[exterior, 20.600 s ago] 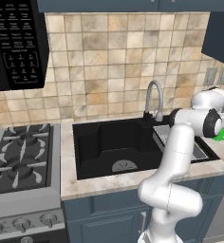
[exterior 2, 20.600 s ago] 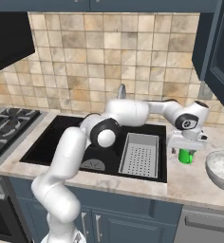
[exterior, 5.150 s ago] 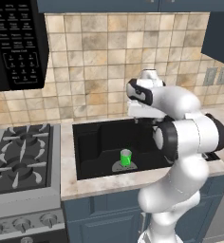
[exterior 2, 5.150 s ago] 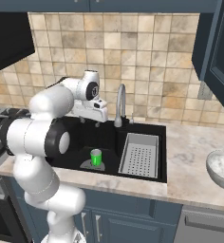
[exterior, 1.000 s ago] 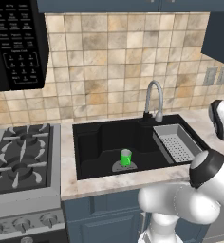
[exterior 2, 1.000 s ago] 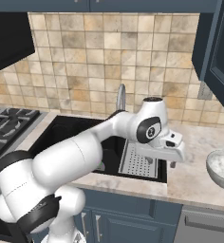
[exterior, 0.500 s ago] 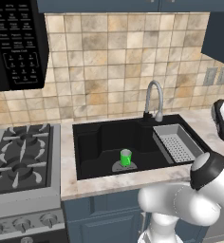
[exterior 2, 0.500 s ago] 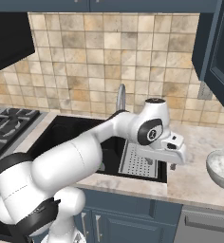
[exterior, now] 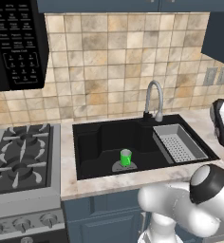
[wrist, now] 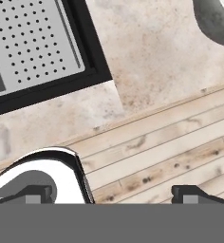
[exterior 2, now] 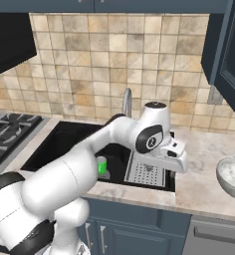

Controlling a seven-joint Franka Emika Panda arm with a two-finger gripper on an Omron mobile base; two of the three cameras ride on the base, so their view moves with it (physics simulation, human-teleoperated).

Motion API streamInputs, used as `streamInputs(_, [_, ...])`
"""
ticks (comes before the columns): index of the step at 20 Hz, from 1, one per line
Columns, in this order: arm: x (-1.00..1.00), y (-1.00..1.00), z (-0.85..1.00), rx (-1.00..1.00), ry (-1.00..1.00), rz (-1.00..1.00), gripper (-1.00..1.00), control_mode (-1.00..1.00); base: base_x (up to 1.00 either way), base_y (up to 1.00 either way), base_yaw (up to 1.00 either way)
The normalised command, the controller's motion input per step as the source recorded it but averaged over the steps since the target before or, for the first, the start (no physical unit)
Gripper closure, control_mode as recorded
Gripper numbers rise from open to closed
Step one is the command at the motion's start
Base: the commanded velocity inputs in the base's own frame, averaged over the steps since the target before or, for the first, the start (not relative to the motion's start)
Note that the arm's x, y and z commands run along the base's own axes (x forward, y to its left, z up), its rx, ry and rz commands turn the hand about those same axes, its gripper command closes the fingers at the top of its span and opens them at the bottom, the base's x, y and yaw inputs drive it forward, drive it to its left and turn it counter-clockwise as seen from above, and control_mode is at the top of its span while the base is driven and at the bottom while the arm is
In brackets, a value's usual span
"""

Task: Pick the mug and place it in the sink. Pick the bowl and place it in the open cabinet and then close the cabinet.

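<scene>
The mug (exterior: 126, 157) now stands upright on the floor of the sink (exterior: 92, 142), by the drain, left behind and well apart from the pincer (exterior 2: 176, 162), which held it over at the right end of the surface some twenty seconds ago. That settles the first half of the task as I judge it: the mug is delivered and let go.

The bowl (exterior 2: 233, 177) is the thing in hand now. It sits on the marbled surface (exterior 2: 199, 149) off to the pincer's right in the right base view, near but not touched. In the hand view its grey rim (wrist: 213, 19) cuts into the top right corner, ahead of the fingertips (wrist: 192, 193), with the edge of the surface and the wooden floor (wrist: 171, 152) below them.

Over the last second the arm has stayed over the perforated tray (exterior 2: 147, 172) and the sink's right rim, and it has crept a little further toward the bowl. The pincer is spread wide and carries nothing.

The open cabinet (exterior 2: 229, 50) hangs above and to the right of the pincer, its door standing out; it has yet to receive the bowl.
</scene>
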Motion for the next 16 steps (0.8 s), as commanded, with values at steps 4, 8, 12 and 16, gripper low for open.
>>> streamInputs(4, [0.00, 1.00, 0.15, -0.01, -0.02, 0.00, -1.00, -1.00, 0.00, 0.00, 0.00])
streamInputs(8, [0.00, 1.00, 0.27, -0.02, 0.00, 0.00, -1.00, -1.00, 0.00, 0.00, 0.00])
streamInputs(12, [0.00, 0.70, 0.25, -0.06, 0.00, 0.00, -1.00, -1.00, 0.00, 0.00, 0.00])
streamInputs(16, [-0.01, 0.16, 0.24, -0.02, 0.00, 0.00, -1.00, -1.00, 0.00, 0.00, 0.00])
